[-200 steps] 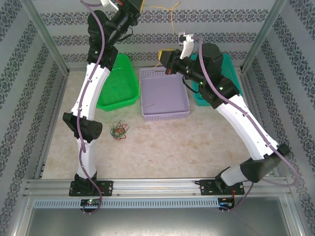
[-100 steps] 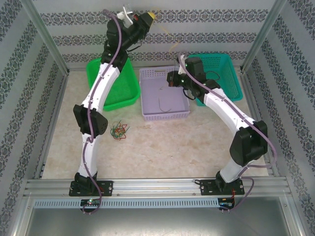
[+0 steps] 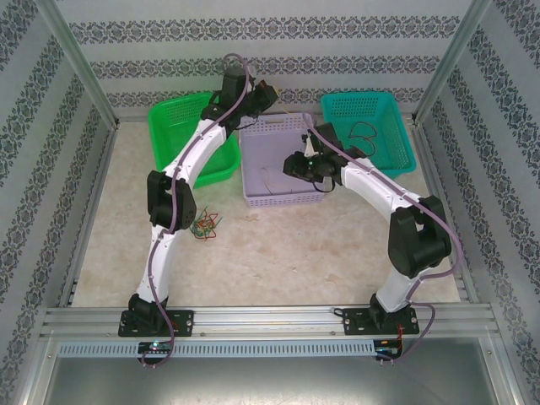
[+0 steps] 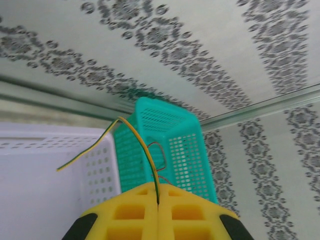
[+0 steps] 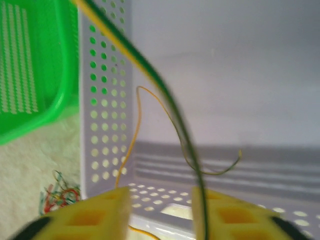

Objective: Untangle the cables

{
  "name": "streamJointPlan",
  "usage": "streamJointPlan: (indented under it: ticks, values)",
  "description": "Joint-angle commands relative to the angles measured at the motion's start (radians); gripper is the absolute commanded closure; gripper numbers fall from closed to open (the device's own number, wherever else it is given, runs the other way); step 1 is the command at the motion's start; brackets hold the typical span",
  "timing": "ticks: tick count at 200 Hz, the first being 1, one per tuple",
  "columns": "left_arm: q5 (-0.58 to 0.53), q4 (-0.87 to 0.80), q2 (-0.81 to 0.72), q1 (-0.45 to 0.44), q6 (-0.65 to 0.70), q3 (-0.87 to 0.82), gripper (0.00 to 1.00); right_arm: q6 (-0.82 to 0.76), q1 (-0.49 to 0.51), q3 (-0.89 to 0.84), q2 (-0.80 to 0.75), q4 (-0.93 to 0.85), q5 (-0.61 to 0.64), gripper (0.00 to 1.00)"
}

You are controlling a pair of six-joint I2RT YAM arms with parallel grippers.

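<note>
Patterned walls, beige tabletop (image 3: 278,253), three baskets. Left hand (image 4: 157,205) is pressed together, pinching a yellow-green wire (image 4: 150,167). The wire runs lengthwise from it to a free end short of the right hand (image 5: 162,212), which is spread, with a wire along one finger, not gripped. Below that hand is the purple basket (image 3: 283,201), holding a loose yellow wire (image 5: 132,130). The tangle (image 3: 203,224) lies closer to the robot than both hands, nearer the left arm, with the basket wall between.
</note>
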Motion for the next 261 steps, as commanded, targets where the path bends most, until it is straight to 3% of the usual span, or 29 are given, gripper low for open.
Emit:
streamJointPlan:
  ticks: [1,30,76,133,197,261]
  values:
    - [-0.021,-0.028,0.034,-0.011,0.049,-0.021,1.00,-0.008,0.003,0.033,-0.076,-0.099,0.058,0.50]
    - [-0.038,-0.070,0.065,-0.029,0.075,-0.012,1.00,-0.038,-0.006,0.043,-0.179,-0.161,0.155,0.43]
    - [-0.066,-0.090,0.077,-0.035,0.077,-0.045,1.00,-0.034,-0.021,0.005,-0.318,-0.193,0.206,0.42]
    - [-0.116,-0.110,0.134,-0.024,0.016,0.128,1.00,-0.022,-0.024,-0.058,-0.406,-0.202,0.183,0.43]
    - [-0.154,0.055,0.119,0.061,-0.192,0.203,1.00,-0.006,-0.022,-0.111,-0.464,-0.204,0.168,0.44]
    - [-0.081,0.001,0.142,0.040,-0.110,0.173,1.00,-0.005,-0.022,-0.118,-0.468,-0.198,0.154,0.44]
